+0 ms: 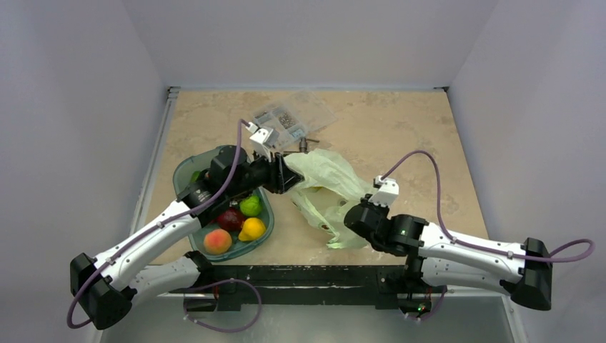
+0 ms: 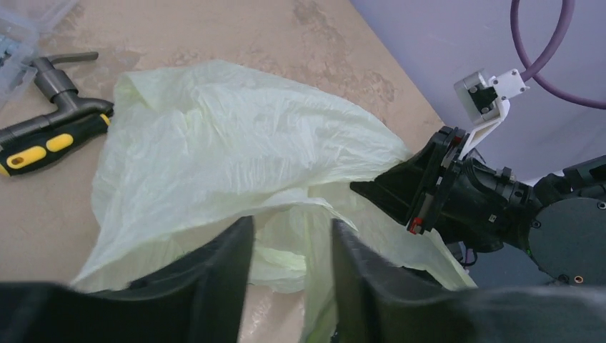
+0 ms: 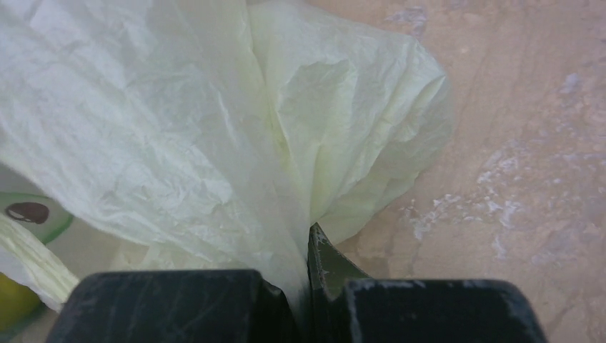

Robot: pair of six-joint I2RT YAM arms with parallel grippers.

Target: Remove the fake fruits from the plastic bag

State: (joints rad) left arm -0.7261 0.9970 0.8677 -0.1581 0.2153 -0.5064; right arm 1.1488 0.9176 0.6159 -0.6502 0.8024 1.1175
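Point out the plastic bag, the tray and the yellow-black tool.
plastic bag (image 1: 325,175), top view, on its crinkled upper middle.
tray (image 1: 182,168), top view, on its far left rim.
yellow-black tool (image 2: 43,148), left wrist view, on its handle.

What the plastic bag (image 1: 325,187) holds cannot be told: its pale film is bunched over the inside in every view. From the right wrist, a green-rimmed piece (image 3: 27,212) with a dark oval shows past the film and is cut off by the left edge. A yellow shape (image 3: 10,301) below it is cropped by the corner and may be a fruit. The fingertips of the right tool (image 3: 301,275) are buried in the pinched fold. From the left wrist, the fingers (image 2: 214,279) of the left tool (image 2: 291,223) are dark blurs cut by the bottom edge, and the black-and-yellow handle (image 2: 50,139) runs off the left edge. From above, the contents of the clear box (image 1: 289,118) are too small to name.
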